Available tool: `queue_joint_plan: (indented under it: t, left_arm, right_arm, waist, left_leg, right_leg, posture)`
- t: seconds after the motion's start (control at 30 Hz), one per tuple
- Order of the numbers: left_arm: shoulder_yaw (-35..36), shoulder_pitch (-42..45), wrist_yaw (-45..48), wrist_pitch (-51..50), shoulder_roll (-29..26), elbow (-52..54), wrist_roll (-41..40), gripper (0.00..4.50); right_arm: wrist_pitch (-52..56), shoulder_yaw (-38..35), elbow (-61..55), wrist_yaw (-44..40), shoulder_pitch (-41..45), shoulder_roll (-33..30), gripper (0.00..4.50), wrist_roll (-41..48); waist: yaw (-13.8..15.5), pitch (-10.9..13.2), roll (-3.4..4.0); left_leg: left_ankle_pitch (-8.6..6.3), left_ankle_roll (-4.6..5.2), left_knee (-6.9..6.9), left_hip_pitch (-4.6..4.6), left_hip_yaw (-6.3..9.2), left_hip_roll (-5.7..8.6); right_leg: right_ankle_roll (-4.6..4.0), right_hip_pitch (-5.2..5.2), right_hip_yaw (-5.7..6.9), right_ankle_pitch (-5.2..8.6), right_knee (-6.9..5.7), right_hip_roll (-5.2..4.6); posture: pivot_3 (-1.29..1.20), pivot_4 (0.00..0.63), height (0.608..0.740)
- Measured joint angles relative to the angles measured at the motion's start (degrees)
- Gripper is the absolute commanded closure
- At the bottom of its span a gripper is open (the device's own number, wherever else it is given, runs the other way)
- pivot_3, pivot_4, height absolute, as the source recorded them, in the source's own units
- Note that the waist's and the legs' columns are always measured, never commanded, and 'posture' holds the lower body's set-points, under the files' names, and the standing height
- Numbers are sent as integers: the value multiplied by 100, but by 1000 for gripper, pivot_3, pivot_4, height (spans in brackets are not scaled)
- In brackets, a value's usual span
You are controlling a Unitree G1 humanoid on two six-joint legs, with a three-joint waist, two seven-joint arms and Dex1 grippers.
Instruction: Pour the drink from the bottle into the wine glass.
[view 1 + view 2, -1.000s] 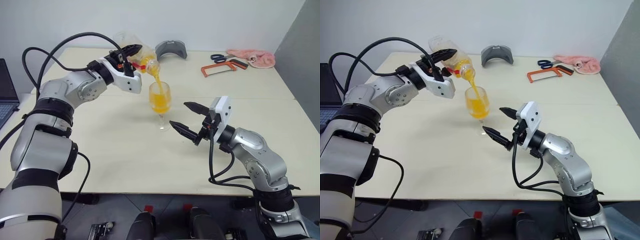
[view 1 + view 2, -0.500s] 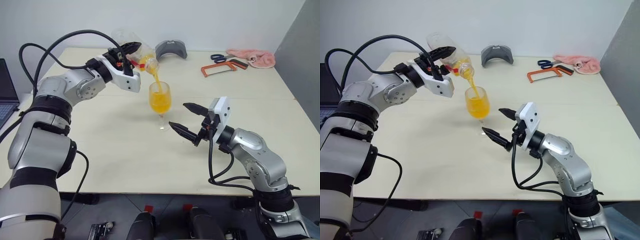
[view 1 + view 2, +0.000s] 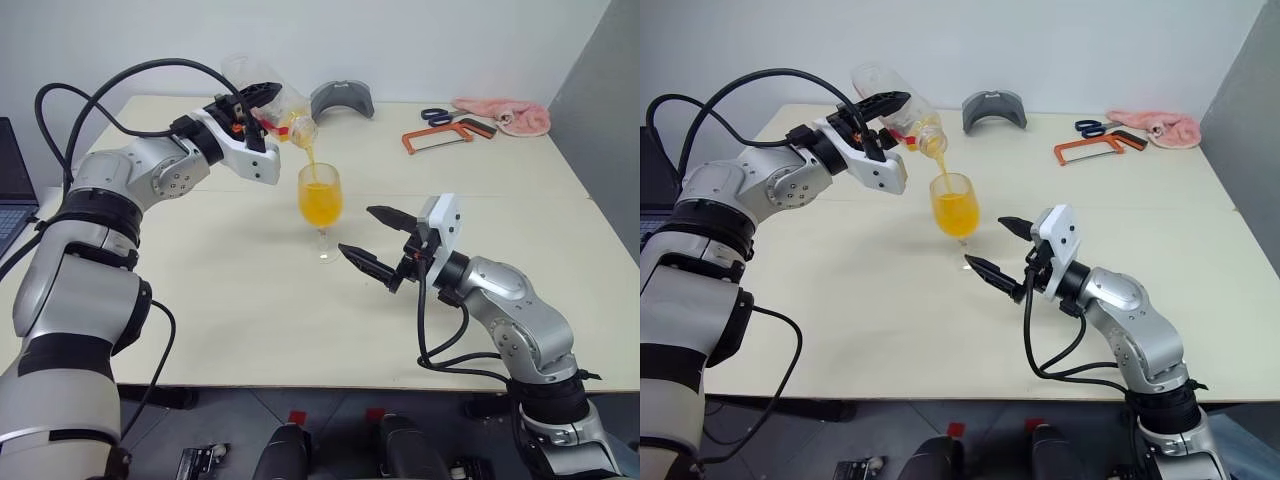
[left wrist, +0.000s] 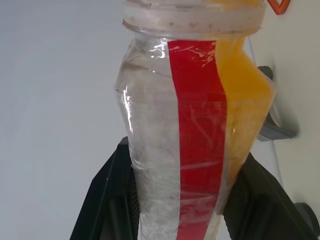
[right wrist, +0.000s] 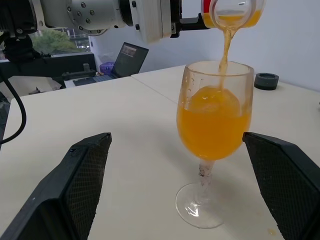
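Since a second ago we see the bottle tipped a little steeper and its stream thinner, while the wine glass has stayed in the same spot on the table. Our left gripper is clamped on the bottle's body, holding it neck-down above and just to the left of the glass. From the left wrist we see both black fingers pressed against the bottle's sides, the red stripe facing the camera and the drink pooled along one side toward the neck. A narrow orange-yellow thread falls from the mouth into the bowl, which is a little over half full. The glass stands upright on its round foot, its inner wall wet with splashes. Our right gripper hovers just right of the stem, its fingers spread wide and touching nothing; from its wrist view the glass stands between the two fingers.
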State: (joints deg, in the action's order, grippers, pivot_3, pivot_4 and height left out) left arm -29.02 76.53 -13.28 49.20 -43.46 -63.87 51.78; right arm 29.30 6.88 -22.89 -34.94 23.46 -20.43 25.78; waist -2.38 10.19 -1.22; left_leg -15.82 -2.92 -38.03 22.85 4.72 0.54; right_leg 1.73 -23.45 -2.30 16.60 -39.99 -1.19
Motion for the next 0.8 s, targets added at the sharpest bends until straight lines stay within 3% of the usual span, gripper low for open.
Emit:
queue_joint_plan:
  t: [0.2, 0.5, 0.67, 0.8]
  left_arm:
    - [101, -37, 265, 5, 120, -81, -376, 2794]
    - [941, -763, 1632, -257, 595, 115, -1979, 2795]
    - [1585, -1283, 2569, -960, 841, 745, -3104, 2795]
    - [2552, -2090, 3220, -2609, 1233, 1981, -4609, 2800]
  right_arm:
    - [0, 0, -12, 2, -11, -1, 0, 0]
    - [0, 1, -105, 6, -25, 8, 0, -1]
    - [-6, 0, -105, 7, -21, 27, 0, -8]
    - [-11, 13, -113, -7, 37, 42, 0, 2]
  waist:
    - [2, 0, 0]
    - [-15, 0, 0]
    - [-56, -1, 0]
    - [-92, -1, 1]
  left_leg:
    - [0, 0, -1, 0, 0, 0]
    - [1, -2, -4, 0, 1, -3]
    - [1, -2, -5, 0, 4, -7]
    - [2, -3, -8, -1, 21, -19]
  right_leg:
    - [0, 0, 0, 0, -1, -1]
    - [0, -1, 0, 0, -4, -2]
    - [-1, -1, -1, 0, -8, -2]
    - [-1, -1, -3, 0, -11, -6]
  posture:
    - [0, 150, 740]
    - [0, 150, 740]
    - [0, 150, 740]
    - [0, 150, 740]
